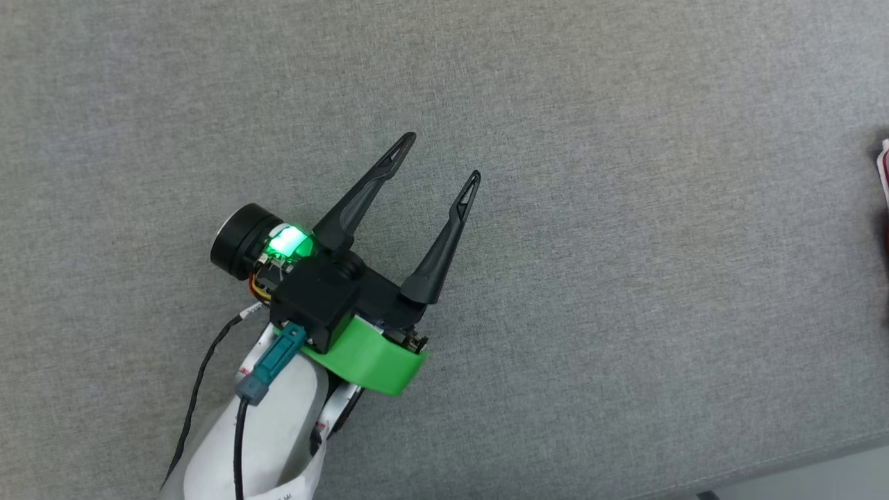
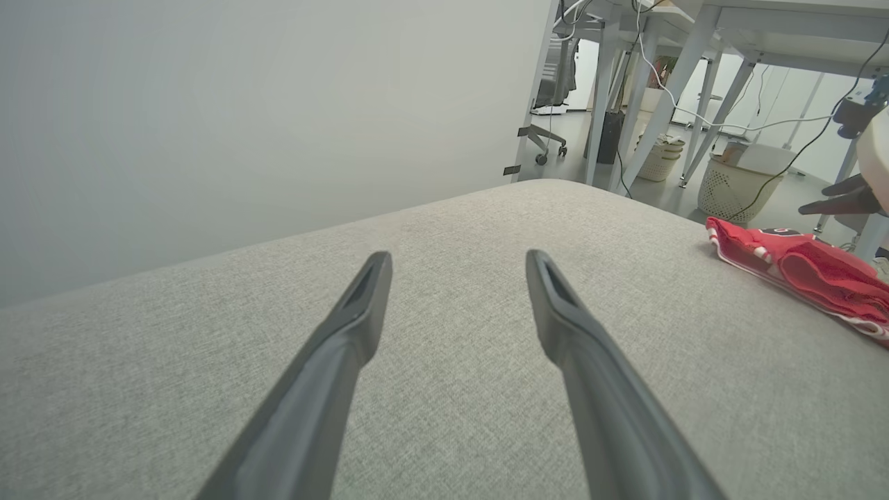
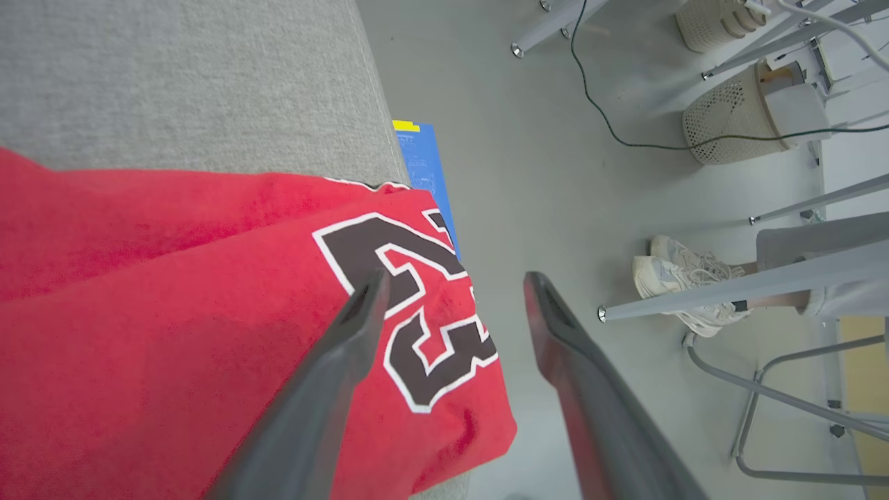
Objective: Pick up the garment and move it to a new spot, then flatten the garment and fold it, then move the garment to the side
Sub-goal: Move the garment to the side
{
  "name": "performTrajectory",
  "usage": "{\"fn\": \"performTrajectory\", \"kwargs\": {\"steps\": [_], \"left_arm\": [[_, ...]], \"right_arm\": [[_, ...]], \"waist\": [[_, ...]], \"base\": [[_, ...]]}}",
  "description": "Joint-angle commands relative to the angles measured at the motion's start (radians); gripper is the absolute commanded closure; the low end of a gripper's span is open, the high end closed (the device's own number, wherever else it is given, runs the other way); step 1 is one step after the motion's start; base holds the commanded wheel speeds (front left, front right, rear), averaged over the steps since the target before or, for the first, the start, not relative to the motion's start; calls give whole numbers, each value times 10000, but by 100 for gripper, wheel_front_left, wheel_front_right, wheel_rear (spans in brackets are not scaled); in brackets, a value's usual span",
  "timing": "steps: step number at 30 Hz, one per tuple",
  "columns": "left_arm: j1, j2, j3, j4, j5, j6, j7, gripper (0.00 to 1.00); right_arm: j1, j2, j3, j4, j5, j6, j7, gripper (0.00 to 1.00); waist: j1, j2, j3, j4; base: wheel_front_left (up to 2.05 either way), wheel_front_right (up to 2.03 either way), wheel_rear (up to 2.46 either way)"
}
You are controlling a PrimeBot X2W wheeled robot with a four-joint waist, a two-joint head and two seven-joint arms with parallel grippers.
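The garment (image 3: 173, 312), a red jersey with a black-and-white number 23, lies folded at the grey couch surface's edge, part of it hanging past the edge. In the left wrist view the garment (image 2: 806, 274) is a red bundle with white trim far to the right; a sliver of it (image 1: 883, 167) sits at the head view's right edge. My left gripper (image 1: 444, 158) is open over bare grey fabric, far from the garment. My right gripper (image 3: 451, 292) is open above the garment's edge, holding nothing; the right gripper's dark fingers (image 2: 837, 198) also appear beyond the garment.
The grey couch surface (image 1: 625, 312) spreads wide around the left gripper. Beyond its edge is grey floor with white table legs (image 3: 743, 292), a person's pale sneakers (image 3: 684, 267), wicker baskets (image 3: 729, 118), cables and a blue mat (image 3: 424, 167).
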Motion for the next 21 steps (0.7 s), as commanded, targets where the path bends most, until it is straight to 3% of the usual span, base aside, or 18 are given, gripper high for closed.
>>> {"fn": "performTrajectory", "kwargs": {"steps": [1, 11, 21], "left_arm": [[146, -114, 110, 58, -137, 59, -53, 0], [1400, -511, 1148, 903, -661, 267, -57, 0], [2635, -938, 2287, 1473, -806, 388, -58, 0]], "right_arm": [[-193, -4, 121, -208, 114, -9, -120, 0], [504, 570, 612, -2987, 1474, -9, -230, 0], [3342, 2881, 24, -6925, 1882, -9, -1358, 0]], "waist": [[-1, -1, -658, 158], [-1, -1, -2747, 703], [-1, -1, -4217, 1538]], "base": [[0, 0, 0], [0, 0, 0], [0, 0, 0]]}}
